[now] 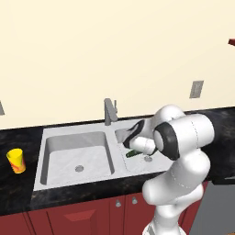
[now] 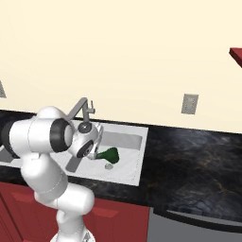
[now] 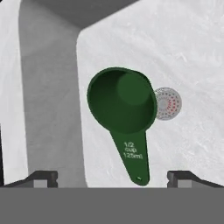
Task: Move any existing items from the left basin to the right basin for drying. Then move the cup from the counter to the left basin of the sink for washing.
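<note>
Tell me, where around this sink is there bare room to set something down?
The left basin is bare around its drain. The counter right of the sink is open too. The right basin is crowded: the green scoop lies beside its drain, and the open end effector hangs above it.

The scoop point(image 3: 124, 114) lay in the right basin point(image 2: 127, 142), directly beneath the gripper point(image 3: 112, 177), its head beside the drain point(image 3: 168, 103). The left basin point(image 1: 78, 153) lay beyond the divider, and the cup point(image 1: 16, 160) stood on the counter point(image 1: 20, 183) farther left.
</note>
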### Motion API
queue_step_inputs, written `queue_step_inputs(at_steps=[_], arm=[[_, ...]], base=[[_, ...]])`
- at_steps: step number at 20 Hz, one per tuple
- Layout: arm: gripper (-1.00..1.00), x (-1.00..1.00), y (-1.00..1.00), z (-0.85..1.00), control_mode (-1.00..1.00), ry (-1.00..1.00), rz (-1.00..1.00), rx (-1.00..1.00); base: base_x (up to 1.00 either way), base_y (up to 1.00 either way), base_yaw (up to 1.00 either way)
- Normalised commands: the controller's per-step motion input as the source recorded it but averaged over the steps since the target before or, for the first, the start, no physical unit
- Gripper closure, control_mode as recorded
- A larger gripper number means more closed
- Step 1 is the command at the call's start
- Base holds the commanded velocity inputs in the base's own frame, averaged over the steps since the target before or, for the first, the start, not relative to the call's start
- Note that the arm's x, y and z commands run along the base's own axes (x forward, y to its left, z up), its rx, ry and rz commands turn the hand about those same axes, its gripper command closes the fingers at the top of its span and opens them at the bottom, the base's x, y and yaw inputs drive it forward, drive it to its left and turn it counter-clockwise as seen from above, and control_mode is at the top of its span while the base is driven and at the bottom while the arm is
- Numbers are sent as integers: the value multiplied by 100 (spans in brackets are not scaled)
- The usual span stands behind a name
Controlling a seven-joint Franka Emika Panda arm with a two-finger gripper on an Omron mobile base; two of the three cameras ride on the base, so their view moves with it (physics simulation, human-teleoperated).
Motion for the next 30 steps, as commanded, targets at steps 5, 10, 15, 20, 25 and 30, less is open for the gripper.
queue_step_inputs(at_steps=[5, 10, 15, 20, 25, 30], arm=[[-100, 0, 0, 47, -100, -4, -1, 0], [-100, 0, 0, 52, -100, -7, 0, 0], [-100, -4, 0, 56, -100, -9, 0, 0], [-100, -12, 0, 59, -100, -12, 0, 0], [-100, -19, 0, 61, -100, -14, 0, 0], [-100, -23, 0, 61, -100, -15, 0, 0]], base=[[0, 0, 0], [0, 0, 0], [0, 0, 0], [0, 0, 0], [0, 0, 0], [0, 0, 0]])
